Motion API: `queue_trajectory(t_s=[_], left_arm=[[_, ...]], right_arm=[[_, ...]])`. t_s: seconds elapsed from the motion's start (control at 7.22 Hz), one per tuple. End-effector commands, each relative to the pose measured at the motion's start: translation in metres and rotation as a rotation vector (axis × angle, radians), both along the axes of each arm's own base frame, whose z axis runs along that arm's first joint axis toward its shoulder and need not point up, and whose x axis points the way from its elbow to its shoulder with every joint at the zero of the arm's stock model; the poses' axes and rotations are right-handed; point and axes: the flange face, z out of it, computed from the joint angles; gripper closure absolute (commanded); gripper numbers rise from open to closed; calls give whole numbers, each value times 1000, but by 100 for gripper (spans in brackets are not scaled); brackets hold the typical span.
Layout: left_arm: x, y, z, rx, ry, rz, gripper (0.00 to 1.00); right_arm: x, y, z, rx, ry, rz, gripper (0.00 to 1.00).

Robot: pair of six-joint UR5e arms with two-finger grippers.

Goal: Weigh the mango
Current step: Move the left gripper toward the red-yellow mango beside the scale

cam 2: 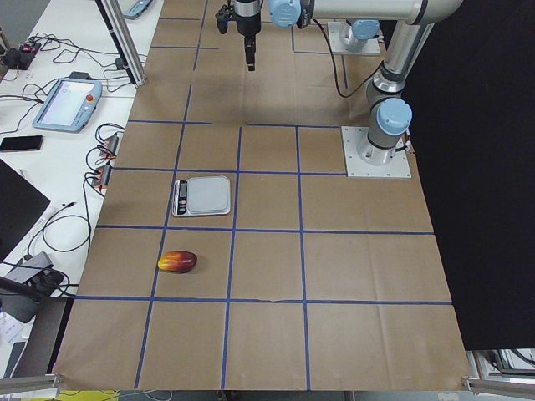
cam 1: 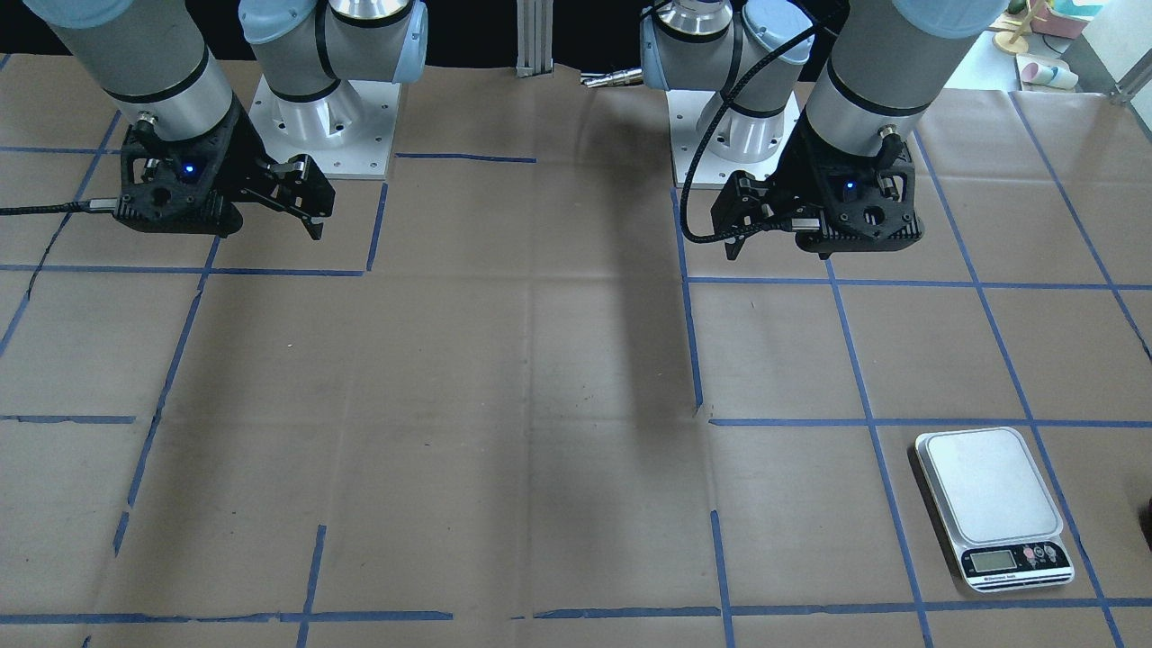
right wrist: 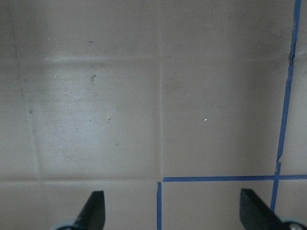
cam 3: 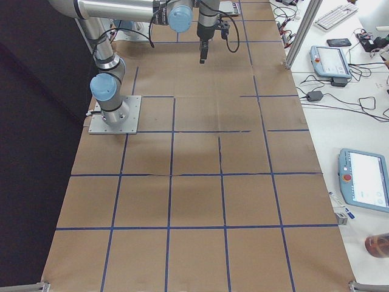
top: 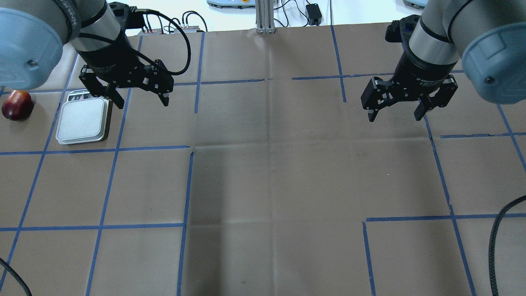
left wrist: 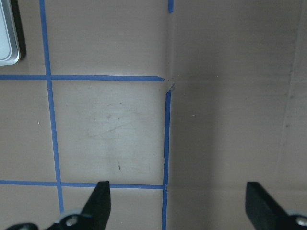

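**Left gripper and right gripper both open; mango beside the scale**

My left gripper hangs above the table in the upper left of the overhead view, jaws spread wide and holding nothing. Its wrist camera shows my two fingertips low in the frame, far apart. Brown paper and blue tape lines lie between them, and a corner of the scale shows at the upper left edge. My right gripper hangs in the upper right of the overhead view, jaws just as wide and also holding nothing. Its wrist camera shows only paper and tape.

The mango lies on the paper at the far left edge of the overhead view, just left of the scale and not touching it. In the side view from my left it sits lower left, in the taped square below the scale's square, dark red with a yellow-orange end. The scale lies flat just below and left of my left gripper in the overhead view, its display end toward the top of the frame.
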Motion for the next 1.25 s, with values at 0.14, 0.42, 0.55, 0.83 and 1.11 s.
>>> queue_trajectory(t_s=[0.14,0.42,0.55,0.83,1.11], left_arm=[[0,0,5,-11,-1,0,0],[3,1,10,-21,-3,6,0],[8,-1,13,-28,-1,15,0],[66,-28,26,-70,3,76,0],[196,-69,6,-47,9,127,0]], right_arm=[[0,0,0,0,0,0,0],[0,0,0,0,0,0,0],[0,0,0,0,0,0,0],[0,0,0,0,0,0,0],[0,0,0,0,0,0,0]])
